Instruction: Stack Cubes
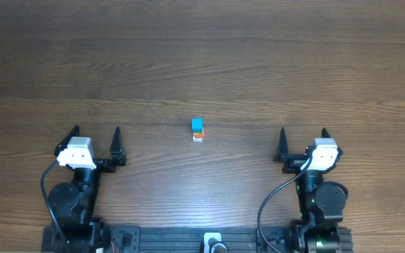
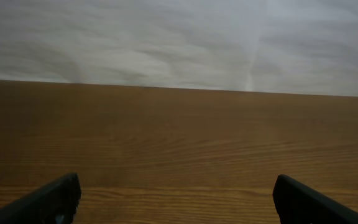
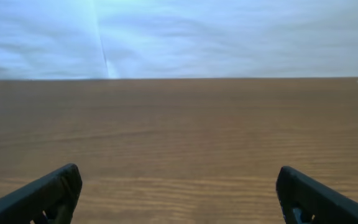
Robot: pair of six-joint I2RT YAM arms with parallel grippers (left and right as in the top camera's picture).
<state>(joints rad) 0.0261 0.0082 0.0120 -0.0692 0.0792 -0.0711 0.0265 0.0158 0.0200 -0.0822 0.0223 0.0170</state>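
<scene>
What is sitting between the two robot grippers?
Top view: between left gripper and right gripper, just the cube stack on the wooden table.

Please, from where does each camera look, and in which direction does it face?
Top view: above the table, looking down on the cubes; both arms show, left gripper and right gripper open.
Left wrist view: low on the left wrist, facing across the table to a pale backdrop; its own fingers show.
Right wrist view: the same from the right wrist; own fingers show.
Shared: both wrist views see table and backdrop.
</scene>
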